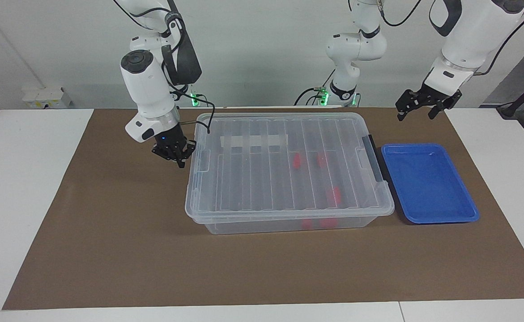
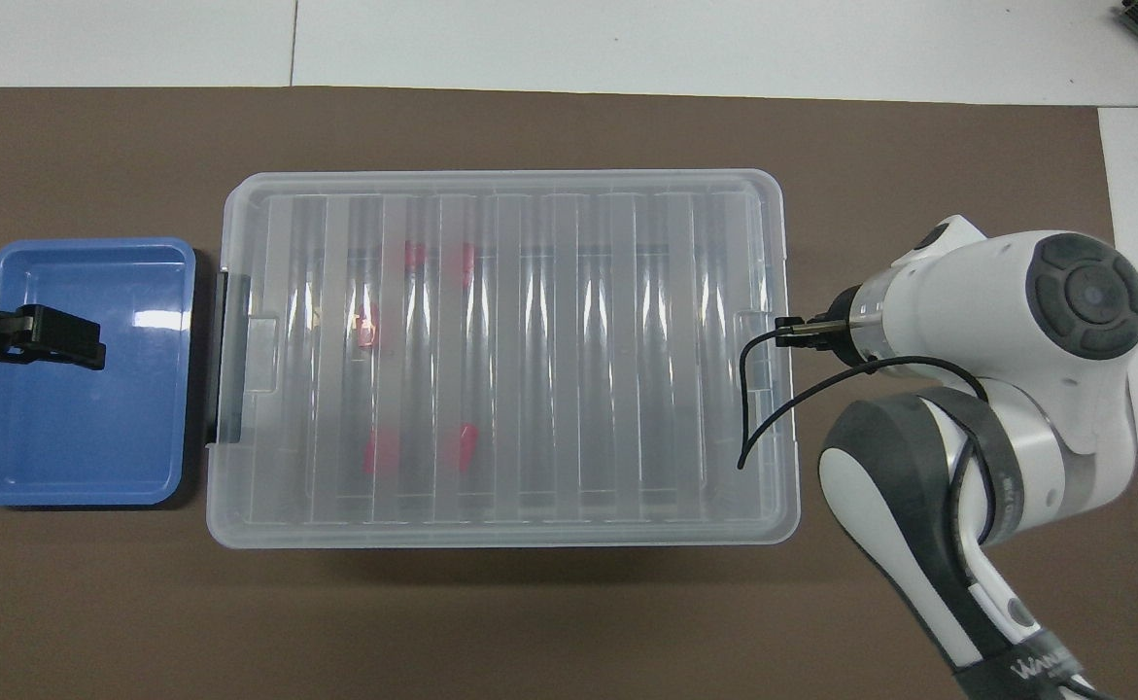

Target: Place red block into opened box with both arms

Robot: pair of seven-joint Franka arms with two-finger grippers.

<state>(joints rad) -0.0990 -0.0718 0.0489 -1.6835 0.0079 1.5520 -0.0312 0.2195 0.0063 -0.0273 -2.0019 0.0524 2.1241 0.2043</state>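
The clear box [image 1: 244,197] [image 2: 530,506] stands mid-table with its ribbed lid lying flat and square on it. Several red blocks [image 1: 334,194] [image 2: 381,452] show through the lid, all in the half toward the left arm's end. My right gripper [image 1: 179,160] [image 2: 787,331] is shut and holds nothing. It hangs low beside the box's end toward the right arm, a small gap from the lid's tab. My left gripper [image 1: 416,115] [image 2: 63,340] waits open and empty, high over the blue tray.
A shallow blue tray [image 1: 427,183] [image 2: 83,437] with nothing in it lies beside the box's black latch [image 1: 371,156] at the left arm's end. A brown mat [image 1: 154,259] covers the table under both. A loose black cable from the right wrist dangles over the lid's corner.
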